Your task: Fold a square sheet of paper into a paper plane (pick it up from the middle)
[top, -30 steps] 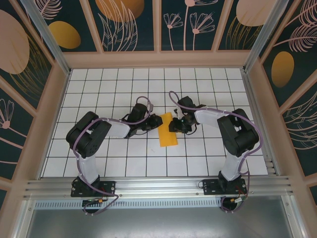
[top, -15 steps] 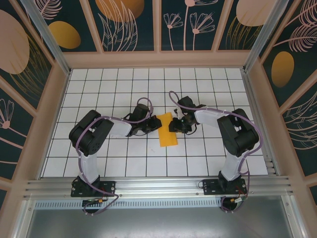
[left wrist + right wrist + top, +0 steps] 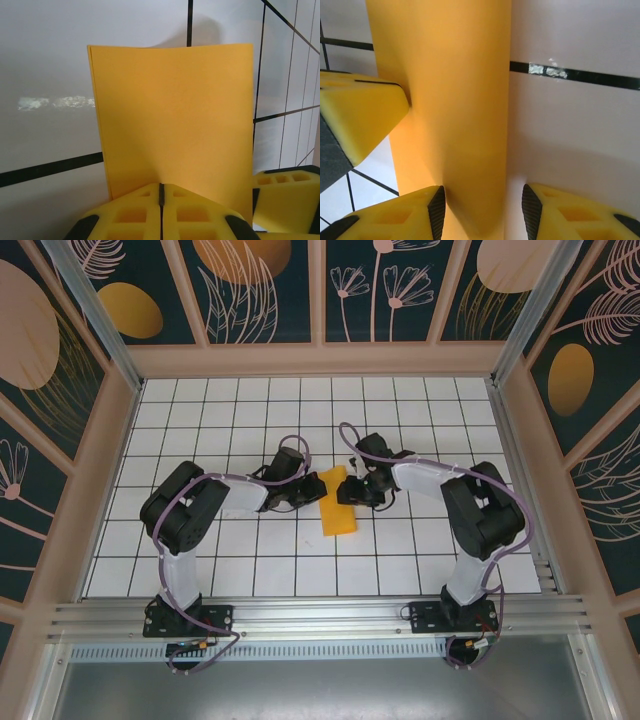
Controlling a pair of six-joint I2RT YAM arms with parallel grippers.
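1. Centre of the white grid table [image 3: 250, 400]: the sheet of paper [image 3: 337, 502], orange-yellow, lies as a narrow oblong. Seen from above, its long side runs away from the arm bases at a slight tilt.
2. The left gripper [image 3: 312, 496] meets the oblong's left long edge. The right gripper [image 3: 352, 490] meets the right edge nearer the far end. Both black arms bend inward from the near edge of the table.
3. In the left wrist view, the left gripper [image 3: 160, 192] has its yellow fingers pressed together, with only a thin dark seam between them. The fingertips press on top of the sheet of paper [image 3: 175, 115], hiding its near edge, and faint creases fan out from the contact.
4. In the same view, two layers show along the paper's left edge, and its far edge bows slightly. Of the right gripper, one yellow finger [image 3: 285, 197] sits just beside the paper's near right corner.
5. In the right wrist view, the right gripper [image 3: 482, 200] has its fingers well apart. The sheet of paper [image 3: 455, 75] runs between them as a rounded ridge. It touches the inner face of one finger, while the other stands just beside its edge over bare tile. Nothing is clamped here.
6. Also in that view, the left gripper's closed fingers [image 3: 360, 115] come in from the left. Their tips are against the paper, which dimples at the contact.
7. Dark teal wall panels [image 3: 270, 310] with orange ovals and line-drawn plants ring the table.
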